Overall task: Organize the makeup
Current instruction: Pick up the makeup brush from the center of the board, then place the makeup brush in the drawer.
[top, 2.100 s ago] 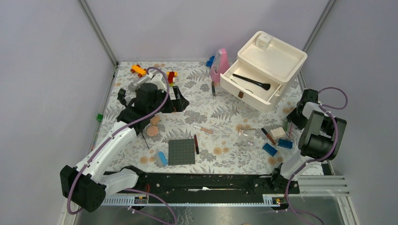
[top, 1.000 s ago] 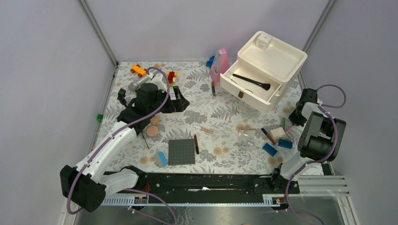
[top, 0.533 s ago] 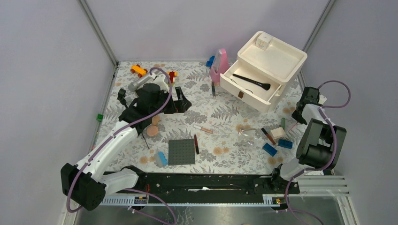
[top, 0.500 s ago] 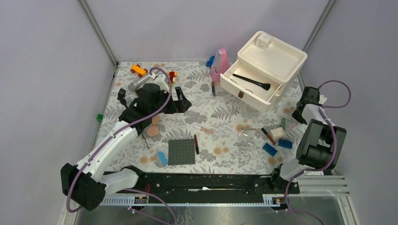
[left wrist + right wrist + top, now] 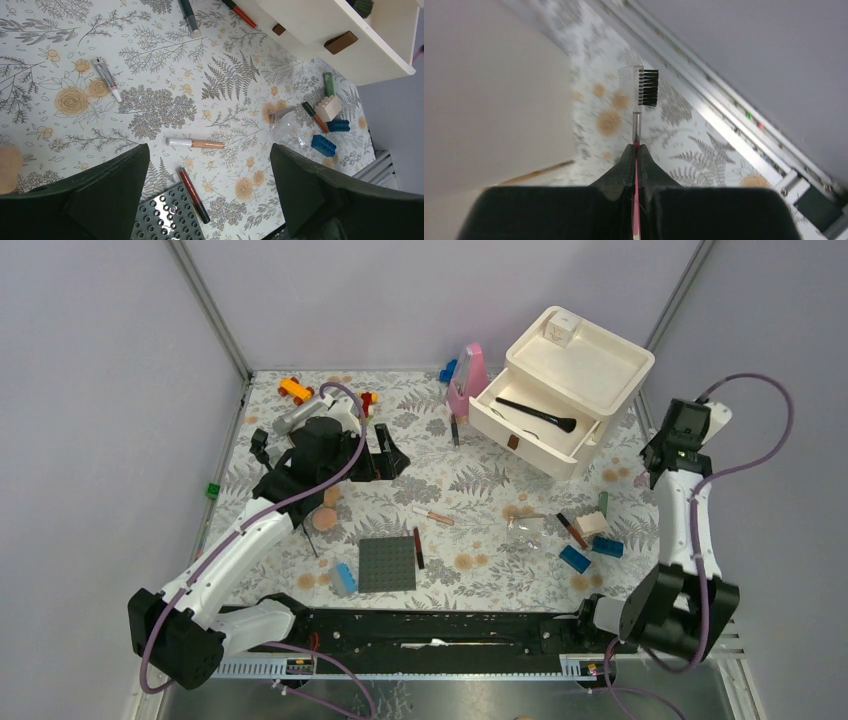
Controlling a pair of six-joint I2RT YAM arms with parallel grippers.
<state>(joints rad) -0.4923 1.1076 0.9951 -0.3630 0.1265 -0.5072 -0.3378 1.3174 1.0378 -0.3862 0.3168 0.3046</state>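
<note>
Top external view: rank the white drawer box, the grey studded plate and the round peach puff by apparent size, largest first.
Largest to smallest:
1. white drawer box
2. grey studded plate
3. round peach puff

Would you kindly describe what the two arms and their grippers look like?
The left arm and right arm have white links, black joints and a looping purple cable each. The left gripper and right gripper are matte black with wedge-shaped fingers.
</note>
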